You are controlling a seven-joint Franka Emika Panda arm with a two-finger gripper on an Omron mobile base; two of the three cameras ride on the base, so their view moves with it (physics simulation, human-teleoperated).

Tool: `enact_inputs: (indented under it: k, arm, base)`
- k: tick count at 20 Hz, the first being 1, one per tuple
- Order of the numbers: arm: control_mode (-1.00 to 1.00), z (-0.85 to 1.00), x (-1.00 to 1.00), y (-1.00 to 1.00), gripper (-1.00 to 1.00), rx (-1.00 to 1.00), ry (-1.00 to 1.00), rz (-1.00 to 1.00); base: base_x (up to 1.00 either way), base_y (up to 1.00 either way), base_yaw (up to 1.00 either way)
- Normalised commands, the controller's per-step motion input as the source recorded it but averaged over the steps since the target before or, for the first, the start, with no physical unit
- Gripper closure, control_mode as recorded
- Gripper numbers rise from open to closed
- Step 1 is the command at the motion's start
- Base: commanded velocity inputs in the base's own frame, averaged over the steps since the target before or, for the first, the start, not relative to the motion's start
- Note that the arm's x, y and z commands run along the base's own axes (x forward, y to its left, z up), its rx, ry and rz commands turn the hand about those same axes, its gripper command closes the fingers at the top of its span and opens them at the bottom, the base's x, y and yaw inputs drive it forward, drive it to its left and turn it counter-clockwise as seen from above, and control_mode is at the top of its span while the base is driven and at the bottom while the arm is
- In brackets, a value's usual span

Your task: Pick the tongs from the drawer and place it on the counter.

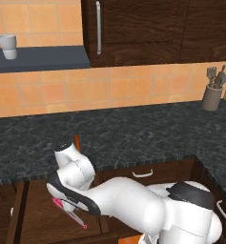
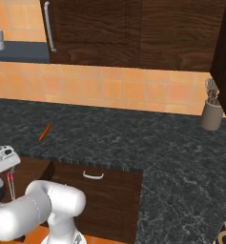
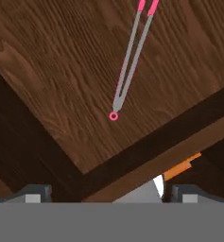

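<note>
The tongs (image 3: 131, 59) lie flat on the lighter floor of the open drawer (image 3: 52, 71), pink handle end towards the top of the hand view and thin grey arms meeting at a small pink ring. My gripper (image 3: 111, 194) hovers above the drawer, open, its fingertips (image 3: 34, 193) wide apart with nothing between them; the tongs are ahead of them, apart. From the left base view the tongs (image 1: 70, 213) show just under my bent hand, inside the drawer (image 1: 35, 209). The tongs (image 2: 10, 183) also peek out below my hand in the right base view. The counter (image 1: 143, 133) runs above the drawer.
A short orange stick (image 1: 77, 140) lies on the counter near its front edge. A utensil holder (image 1: 211, 94) stands at the back right corner. A white cup (image 1: 7, 46) sits on the wall shelf. A shut drawer (image 2: 93, 175) is to the right of the open one.
</note>
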Motion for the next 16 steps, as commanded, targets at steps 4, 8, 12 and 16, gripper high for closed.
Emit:
enact_inputs:
  k: [4, 8, 12, 16]
  arm:
    - [-1.0, -0.19, 0.75, 0.78, -1.0, -0.11, 0.02, -0.22]
    - [-1.0, -0.38, 0.07, 0.15, -1.0, -0.05, 0.17, 0.0]
    - [-1.0, -0.56, 0.0, 0.0, -1.0, 0.0, 0.13, 0.0]
    - [-1.0, -0.51, 0.0, 0.06, -1.0, -0.06, 0.03, 0.0]
  base:
    - [0.0, 0.0, 0.0]
    - [0.0, 0.0, 0.0]
    - [0.0, 0.0, 0.0]
    - [0.0, 0.0, 0.0]
